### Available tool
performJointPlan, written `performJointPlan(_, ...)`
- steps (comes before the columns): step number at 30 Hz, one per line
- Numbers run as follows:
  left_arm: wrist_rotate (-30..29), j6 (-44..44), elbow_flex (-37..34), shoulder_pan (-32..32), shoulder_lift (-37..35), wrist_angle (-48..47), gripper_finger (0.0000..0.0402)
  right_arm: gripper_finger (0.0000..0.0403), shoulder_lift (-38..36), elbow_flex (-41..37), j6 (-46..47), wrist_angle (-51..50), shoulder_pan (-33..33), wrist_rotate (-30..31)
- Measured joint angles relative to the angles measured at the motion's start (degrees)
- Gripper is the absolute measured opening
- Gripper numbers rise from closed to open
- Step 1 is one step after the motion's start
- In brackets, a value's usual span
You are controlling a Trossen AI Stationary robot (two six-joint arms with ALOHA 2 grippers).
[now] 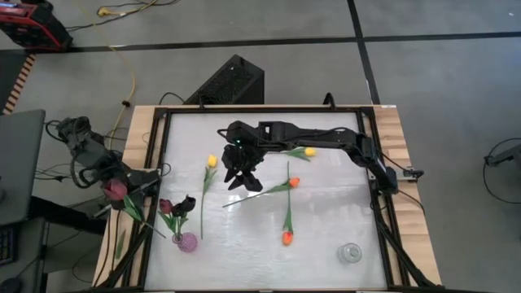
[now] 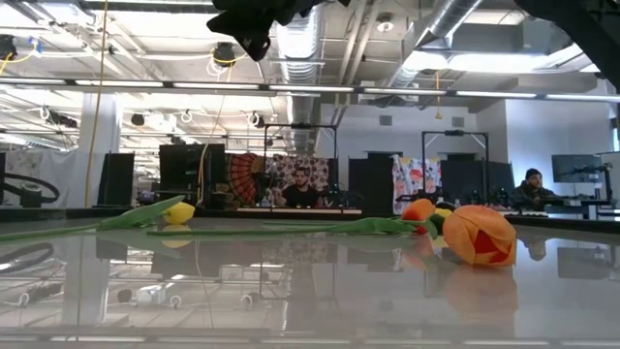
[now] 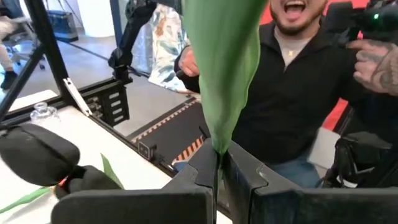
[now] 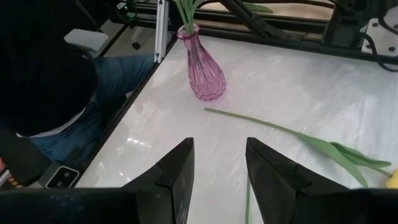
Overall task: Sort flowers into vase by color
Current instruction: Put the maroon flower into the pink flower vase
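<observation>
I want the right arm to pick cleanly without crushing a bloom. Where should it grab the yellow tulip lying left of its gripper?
Probably mid-stem, coming straight down from above. The yellow tulip lies flat on the table, its thin stem running toward the near edge, clear of other flowers. The right gripper, open, hovers just beside it; jaws should straddle the stem crosswise, below the head.

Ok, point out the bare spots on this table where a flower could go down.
Free: the strip between the pink vase and the lower orange tulip, and the patch right of that tulip above the clear vase. Crowded: mid-table, where stems cross under the right gripper.
</observation>
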Motion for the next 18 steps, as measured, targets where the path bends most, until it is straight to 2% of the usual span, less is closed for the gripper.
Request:
performJointPlan(4, -2.06, -0.45, -4.17, -3.28, 0.45, 6.07, 0.0, 0.017, 0.01, 0.0, -2.27, 0.02, -0.02, 0.0)
performJointPlan(10, -9.89, -0.72, -6.41, -7.23, 0.33, 5.57, 0.0, 0.017, 0.02, 0.0, -3.04, 0.03, -0.02, -0.02)
performJointPlan(18, -10.45, 3.33, -4.51, -8.88, -0.07, 4.22, 0.0, 0.017, 0.0, 0.0, -2.73, 0.04, -0.02, -0.07)
